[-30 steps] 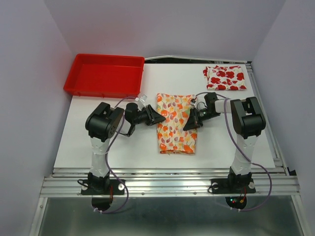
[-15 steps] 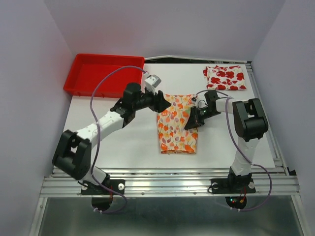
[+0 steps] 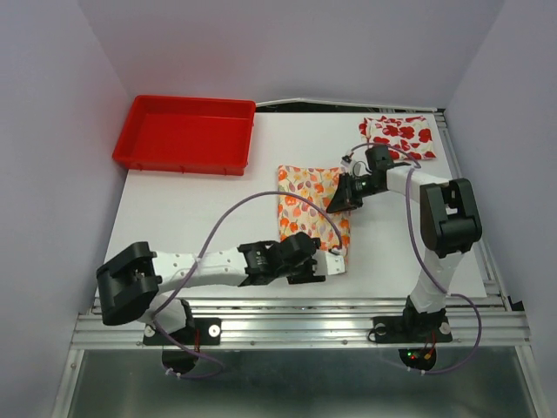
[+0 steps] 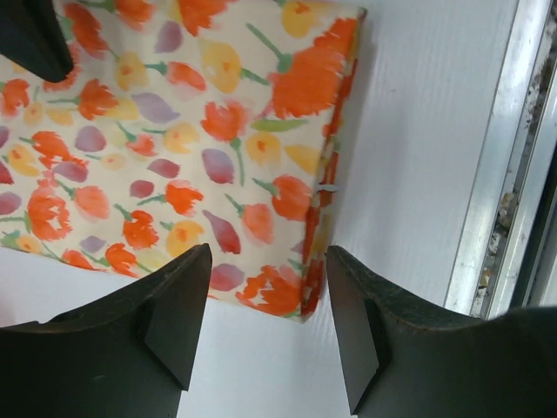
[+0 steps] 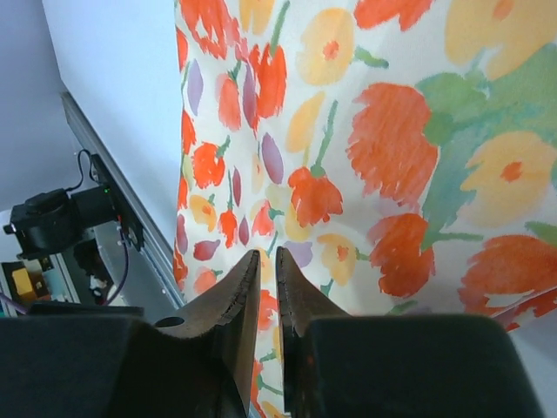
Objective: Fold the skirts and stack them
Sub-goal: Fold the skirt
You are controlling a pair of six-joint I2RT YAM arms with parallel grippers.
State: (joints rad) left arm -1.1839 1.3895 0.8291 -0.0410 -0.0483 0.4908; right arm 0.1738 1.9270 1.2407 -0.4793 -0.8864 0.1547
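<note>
At the near edge of the bench [image 3: 218, 218] my left arm lies low and stretched to the right. The left gripper [image 3: 318, 263] is at the near left corner of the cream skirt [image 3: 309, 205]. In the left wrist view this gripper [image 4: 268, 287] is wide apart, one finger on each side of that corner, and the fingers [image 4: 174, 322] do not touch the cloth [image 4: 174, 131]. Beside the corner I see bare white bench and, further right, the metal rail [image 4: 496, 174] of the frame.

The cream skirt lies flat in the middle of the bench, as a long rectangle that runs from near to far. Its print is of small orange, red and yellow flowers.

A little further, the right gripper [image 3: 341, 198] is at the right edge of this skirt, in its far half. In the right wrist view the gripper [image 5: 267, 257] is drawn almost together, with only a thin slit between the two fingers, and it is over the printed cloth [image 5: 348, 131]. Whether it pinches some cloth I cannot tell.

At the far right corner of the bench lies the white skirt [image 3: 399, 138] with big red flowers, folded to a small packet and well apart from the cream one. At the far left stands the red tray [image 3: 185, 164].
</note>
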